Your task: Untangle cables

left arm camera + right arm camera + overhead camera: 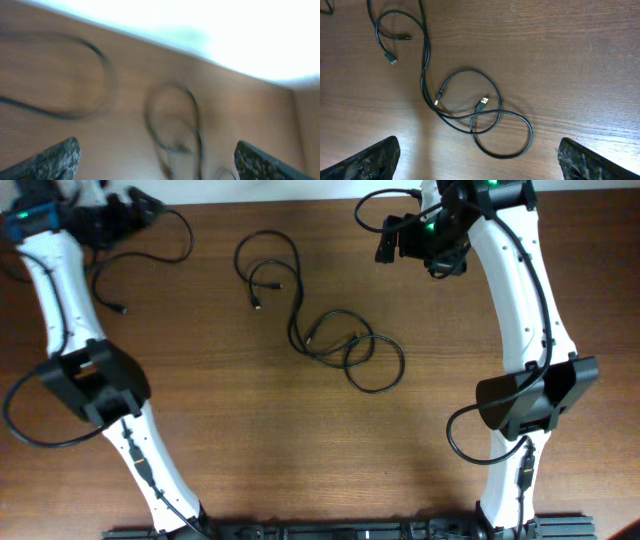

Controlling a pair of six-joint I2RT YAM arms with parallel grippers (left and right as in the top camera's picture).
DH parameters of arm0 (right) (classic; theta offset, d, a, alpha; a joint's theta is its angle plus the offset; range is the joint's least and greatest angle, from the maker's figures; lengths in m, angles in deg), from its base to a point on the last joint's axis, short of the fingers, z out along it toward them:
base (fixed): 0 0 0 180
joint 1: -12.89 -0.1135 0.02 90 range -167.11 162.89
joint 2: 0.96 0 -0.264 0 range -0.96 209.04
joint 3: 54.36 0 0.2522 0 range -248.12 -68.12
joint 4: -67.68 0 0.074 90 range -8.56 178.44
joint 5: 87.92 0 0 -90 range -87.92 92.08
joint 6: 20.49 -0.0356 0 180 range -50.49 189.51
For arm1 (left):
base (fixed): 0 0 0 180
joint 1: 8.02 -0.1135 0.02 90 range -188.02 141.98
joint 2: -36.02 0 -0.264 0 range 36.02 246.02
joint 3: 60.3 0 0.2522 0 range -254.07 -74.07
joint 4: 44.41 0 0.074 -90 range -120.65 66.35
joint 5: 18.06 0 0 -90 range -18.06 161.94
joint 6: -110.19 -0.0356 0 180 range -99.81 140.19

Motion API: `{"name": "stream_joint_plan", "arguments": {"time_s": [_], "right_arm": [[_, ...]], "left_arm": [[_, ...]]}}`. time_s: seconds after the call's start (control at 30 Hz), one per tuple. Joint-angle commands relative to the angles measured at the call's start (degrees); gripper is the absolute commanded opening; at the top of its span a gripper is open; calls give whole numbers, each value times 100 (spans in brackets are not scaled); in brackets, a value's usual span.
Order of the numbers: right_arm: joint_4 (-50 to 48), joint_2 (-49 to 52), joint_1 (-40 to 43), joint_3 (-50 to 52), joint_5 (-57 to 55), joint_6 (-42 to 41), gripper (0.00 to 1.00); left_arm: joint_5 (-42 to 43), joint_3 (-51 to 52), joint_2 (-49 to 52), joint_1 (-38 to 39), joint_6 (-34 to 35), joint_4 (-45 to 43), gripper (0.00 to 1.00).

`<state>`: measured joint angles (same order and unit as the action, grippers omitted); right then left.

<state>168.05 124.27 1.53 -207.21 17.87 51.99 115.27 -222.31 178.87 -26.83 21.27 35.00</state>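
**A:** Grippers?

**B:** The right gripper (482, 162) is spread wide and empty above the cables (472, 117). The left gripper (160, 165) is wide too, though its view is blurred.

**A:** And the cables?

**B:** They lie mid-table in loose, crossing loops. They look light and limp, so one would likely drag the others. I'd pinch beside a plug (481, 104), where it's stiffer.

**A:** Surface?

**B:** A smooth wooden table (300, 470), with room around to spread the strands.
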Motion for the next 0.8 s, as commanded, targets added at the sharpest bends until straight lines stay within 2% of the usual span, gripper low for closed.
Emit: {"name": "stream_joint_plan", "arguments": {"time_s": [0.0,0.1,0.27,0.3,0.33,0.37,0.4,0.47,0.57,0.63,0.7,0.73,0.77], "right_arm": [[-13,-2,48,87,-17,63,98],[-2,-2,498,87,-568,61,98],[74,-2,1478,87,-684,61,98],[72,-2,1635,87,-684,61,98],[74,-2,1759,87,-682,61,98],[74,-2,1853,87,-682,61,98],[74,-2,1908,87,-682,61,99],[72,-2,1969,87,-682,59,98],[72,-2,1967,87,-682,61,98],[72,-2,1967,87,-682,61,98],[72,-2,1967,87,-682,61,99],[72,-2,1967,87,-682,61,98],[72,-2,1967,87,-682,61,98]], "left_arm": [[-168,153,-31,1051,-925,907,99],[-1274,234,-31,1722,-664,1545,99],[-1421,380,-31,2800,-841,2490,99],[-1816,391,-31,3001,-518,2516,99],[-2791,400,-31,3230,667,2618,99],[-3265,400,-31,3379,1414,2756,99],[-3379,402,-31,3484,1759,2852,99],[-3576,496,-28,3740,1971,2881,99],[-3759,966,-24,4013,2811,2730,100],[-3757,1346,-24,4044,2828,2380,99],[-3620,1547,-24,3967,2879,2131,86],[-3523,1668,-24,3936,2979,2033,72],[-3501,1788,-24,3926,2977,1987,66]]}}
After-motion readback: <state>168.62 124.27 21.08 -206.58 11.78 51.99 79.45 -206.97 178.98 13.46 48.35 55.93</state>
